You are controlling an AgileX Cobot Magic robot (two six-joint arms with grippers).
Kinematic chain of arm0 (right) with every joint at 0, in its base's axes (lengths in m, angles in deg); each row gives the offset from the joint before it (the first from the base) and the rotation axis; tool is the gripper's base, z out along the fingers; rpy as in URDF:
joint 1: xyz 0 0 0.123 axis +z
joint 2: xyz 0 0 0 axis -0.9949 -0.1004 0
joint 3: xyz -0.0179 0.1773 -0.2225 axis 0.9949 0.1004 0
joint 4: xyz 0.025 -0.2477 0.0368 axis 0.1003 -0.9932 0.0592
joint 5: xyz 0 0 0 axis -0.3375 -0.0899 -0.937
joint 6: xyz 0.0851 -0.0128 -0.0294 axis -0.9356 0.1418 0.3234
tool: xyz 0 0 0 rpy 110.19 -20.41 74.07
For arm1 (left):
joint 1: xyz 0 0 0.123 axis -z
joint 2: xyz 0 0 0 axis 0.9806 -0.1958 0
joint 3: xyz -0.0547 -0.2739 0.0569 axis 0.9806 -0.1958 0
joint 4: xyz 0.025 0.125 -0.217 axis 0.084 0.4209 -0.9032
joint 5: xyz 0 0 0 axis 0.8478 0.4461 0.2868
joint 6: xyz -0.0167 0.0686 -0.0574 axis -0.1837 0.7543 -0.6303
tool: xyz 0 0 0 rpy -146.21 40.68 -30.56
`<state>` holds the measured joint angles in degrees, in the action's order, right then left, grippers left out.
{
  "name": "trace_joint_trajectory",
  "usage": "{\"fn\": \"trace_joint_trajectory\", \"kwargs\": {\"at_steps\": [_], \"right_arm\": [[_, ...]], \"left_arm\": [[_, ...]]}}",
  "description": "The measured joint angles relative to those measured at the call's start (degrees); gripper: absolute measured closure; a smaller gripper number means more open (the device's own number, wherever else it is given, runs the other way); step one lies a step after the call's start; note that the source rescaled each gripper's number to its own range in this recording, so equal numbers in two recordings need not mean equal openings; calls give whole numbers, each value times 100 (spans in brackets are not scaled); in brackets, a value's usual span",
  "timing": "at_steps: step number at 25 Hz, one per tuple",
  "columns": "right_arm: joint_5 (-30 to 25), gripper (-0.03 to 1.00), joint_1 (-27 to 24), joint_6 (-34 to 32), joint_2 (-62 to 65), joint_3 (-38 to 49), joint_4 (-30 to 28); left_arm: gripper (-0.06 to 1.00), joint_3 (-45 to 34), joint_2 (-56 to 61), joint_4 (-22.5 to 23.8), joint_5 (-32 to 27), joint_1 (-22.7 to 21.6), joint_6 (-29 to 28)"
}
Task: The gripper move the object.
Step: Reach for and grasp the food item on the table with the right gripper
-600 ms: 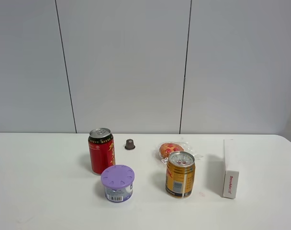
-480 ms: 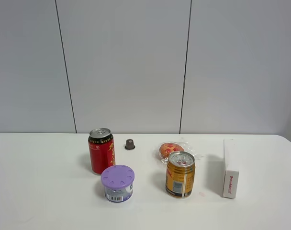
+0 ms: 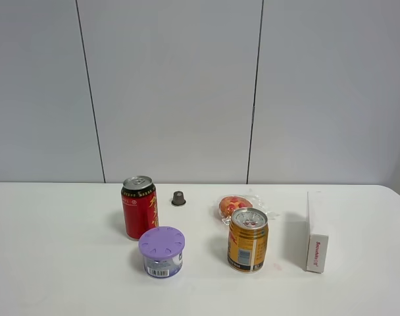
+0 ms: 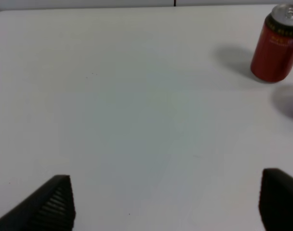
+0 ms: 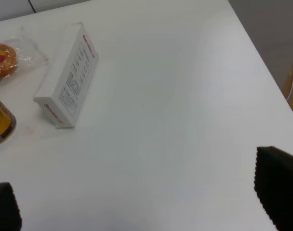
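The object, a small golden-brown bun (image 3: 234, 205) with red spots in clear plastic wrap, lies on the white table (image 3: 55, 263) just behind the gold can (image 3: 247, 239). It also shows at the edge of the right wrist view (image 5: 2, 59). Neither arm shows in the exterior high view. My left gripper (image 4: 166, 204) is open and empty above bare table, well away from the cans. My right gripper (image 5: 141, 202) is open and empty over the table's right part, apart from the white box (image 5: 67, 83).
A red can (image 3: 139, 207), a purple-lidded tub (image 3: 162, 251) and a small dark capsule (image 3: 178, 198) stand left of the bun. A white box (image 3: 316, 232) lies to the right. The red can also shows in the left wrist view (image 4: 276, 44). The table's right edge (image 5: 262, 57) is near the right gripper.
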<state>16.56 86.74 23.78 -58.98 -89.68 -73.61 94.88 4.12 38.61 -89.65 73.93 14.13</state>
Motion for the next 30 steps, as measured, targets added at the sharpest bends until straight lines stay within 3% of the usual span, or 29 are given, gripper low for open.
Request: {"fn": "trace_joint_trajectory", "kwargs": {"at_steps": [30], "right_arm": [[0, -3, 0, 0, 0, 0, 0]], "left_arm": [[-6, 0, 0, 0, 0, 0, 7]]}}
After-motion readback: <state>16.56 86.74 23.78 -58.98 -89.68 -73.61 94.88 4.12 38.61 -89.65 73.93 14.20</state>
